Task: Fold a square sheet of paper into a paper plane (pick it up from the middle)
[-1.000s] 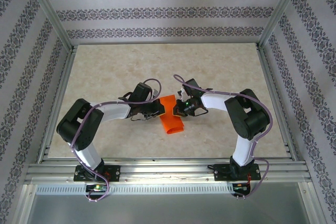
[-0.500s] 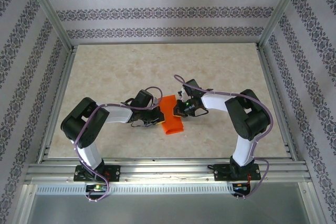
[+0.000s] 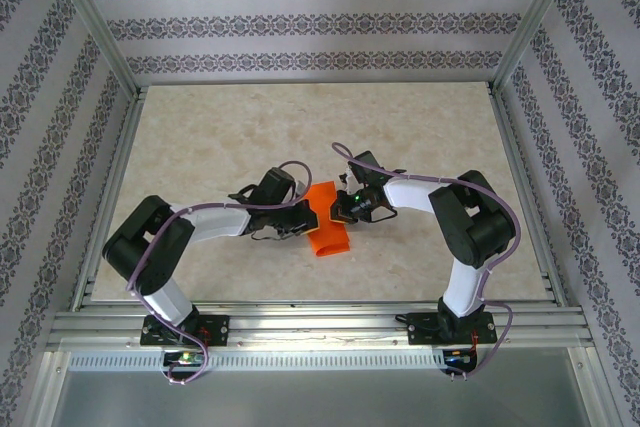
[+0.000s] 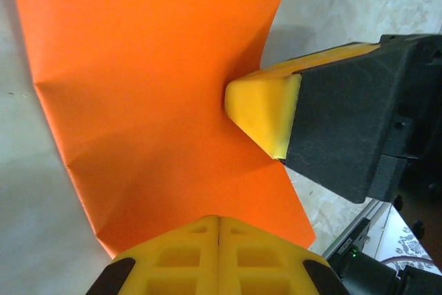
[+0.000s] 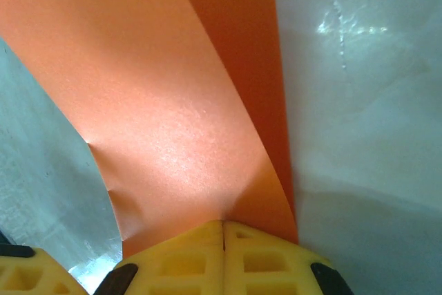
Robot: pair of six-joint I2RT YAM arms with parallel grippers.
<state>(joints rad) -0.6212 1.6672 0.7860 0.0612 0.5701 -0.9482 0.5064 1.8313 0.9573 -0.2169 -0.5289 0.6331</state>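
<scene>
Where the two arms meet near the middle of the desk [image 3: 220, 137], the sheet of paper [image 3: 328, 233] lies bright orange and partly folded, a narrow band slanting toward the near edge. In the left wrist view, creases run across its plain surface. The left tool [image 4: 219, 257] has its yellow fingers pressed together on one edge of the sheet. The right tool [image 5: 222, 250] is clamped on the opposite edge, jaws likewise together on the paper, which curves up around that grip. Both arms bend inward from their bases at the near edge of the desk.
</scene>
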